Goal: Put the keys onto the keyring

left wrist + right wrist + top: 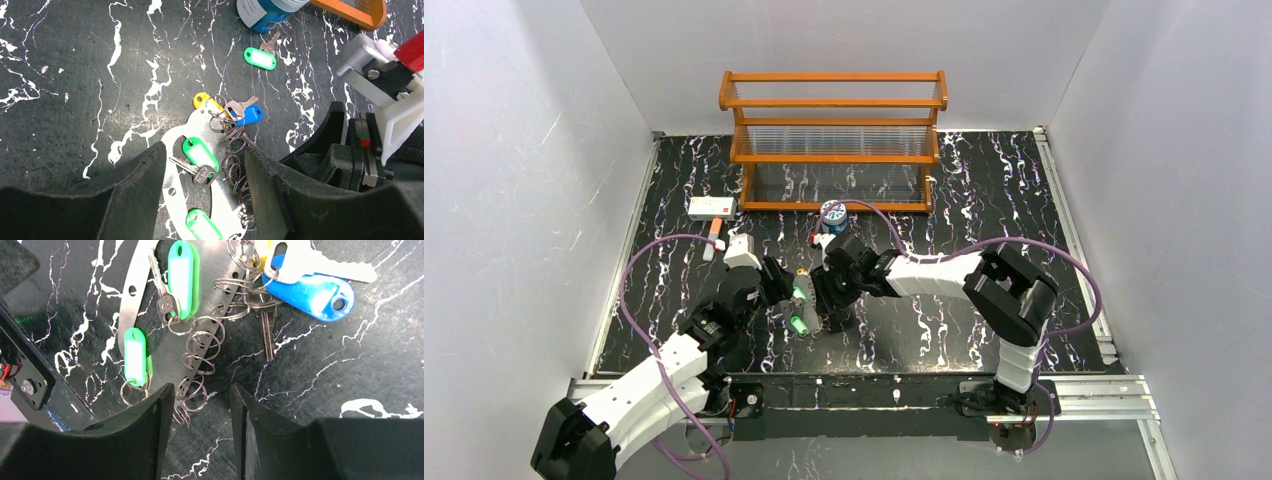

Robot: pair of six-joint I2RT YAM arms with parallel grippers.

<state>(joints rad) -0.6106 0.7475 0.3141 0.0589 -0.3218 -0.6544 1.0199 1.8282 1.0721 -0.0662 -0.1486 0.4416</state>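
Below and beyond the parted left gripper (205,147) lies the keyring (194,130); the right gripper (201,390), parted too, sits at its edge.

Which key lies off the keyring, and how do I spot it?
Find the wooden rack at the back of the table; a blue can stands just before it. Beside the can's base lies one green key. Unlike the other green keys, it rests on bare table, well clear of the keyring.
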